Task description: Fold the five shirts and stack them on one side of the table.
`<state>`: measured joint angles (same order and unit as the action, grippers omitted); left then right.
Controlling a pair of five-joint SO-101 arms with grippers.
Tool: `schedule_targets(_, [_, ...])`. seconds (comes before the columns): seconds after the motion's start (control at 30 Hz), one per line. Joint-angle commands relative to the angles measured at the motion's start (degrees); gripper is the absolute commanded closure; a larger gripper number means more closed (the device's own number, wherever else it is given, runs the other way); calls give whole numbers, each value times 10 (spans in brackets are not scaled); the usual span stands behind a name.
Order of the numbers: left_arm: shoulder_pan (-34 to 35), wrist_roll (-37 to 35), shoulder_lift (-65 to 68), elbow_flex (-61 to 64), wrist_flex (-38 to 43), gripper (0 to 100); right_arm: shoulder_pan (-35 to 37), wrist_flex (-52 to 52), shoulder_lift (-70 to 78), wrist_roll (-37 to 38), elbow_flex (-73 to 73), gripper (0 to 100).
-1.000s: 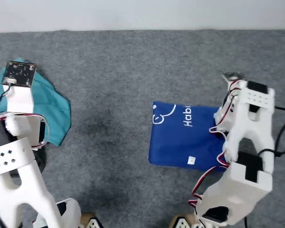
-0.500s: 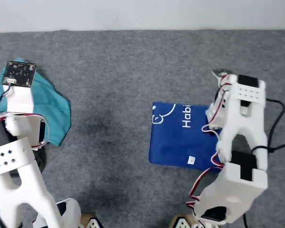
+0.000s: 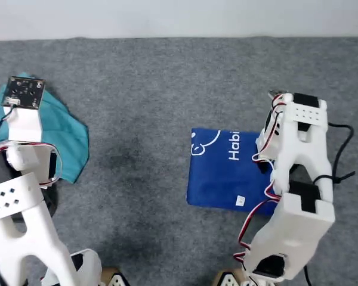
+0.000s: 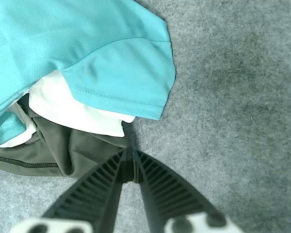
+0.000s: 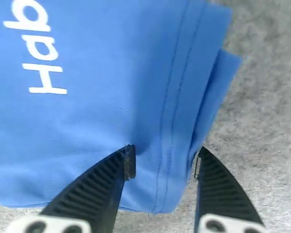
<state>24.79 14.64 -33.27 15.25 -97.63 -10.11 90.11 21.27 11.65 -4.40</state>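
The right gripper [image 5: 163, 162] is released, its jaws straddling the hemmed edge of the folded blue shirt [image 5: 87, 97], which lies right of centre on the grey desk [image 3: 137, 89]. For a sound pinch it should probably sink until both cloth layers sit between the jaws, then bite inside the stitching. The left gripper [image 4: 132, 160] is clenched on nothing, just beside a pile of teal shirt [image 4: 87, 53], white shirt [image 4: 77, 114] and olive shirt [image 4: 63, 150] at the desk's left edge. In the high view the right arm covers part of the blue shirt, the pile is cut off, and its count is unclear.
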Motion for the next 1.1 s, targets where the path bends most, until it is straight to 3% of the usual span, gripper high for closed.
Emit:
schedule_targets(0.0, [2,5,-13,0,13,995,-14,-22,6,-8,-28,788])
schedule_targets(0.27, [1,5,-13,0,13,995,-12,-74,106,-30,-34,794])
schedule_targets(0.43, [2,5,-13,0,13,995,-15,-77,119,-27,-46,996])
schedule_targets(0.53, [2,5,-13,0,13,995,-23,-78,92,-25,-46,986])
schedule_targets(0.63, [2,5,-13,0,13,995,-24,-98,63,35,-47,989])
schedule_targets(0.83, [2,5,-13,0,13,995,-19,-200,51,234,-69,989])
schedule_targets(1.07, [0,5,-14,25,13,995,36,-221,94,380,-203,989])
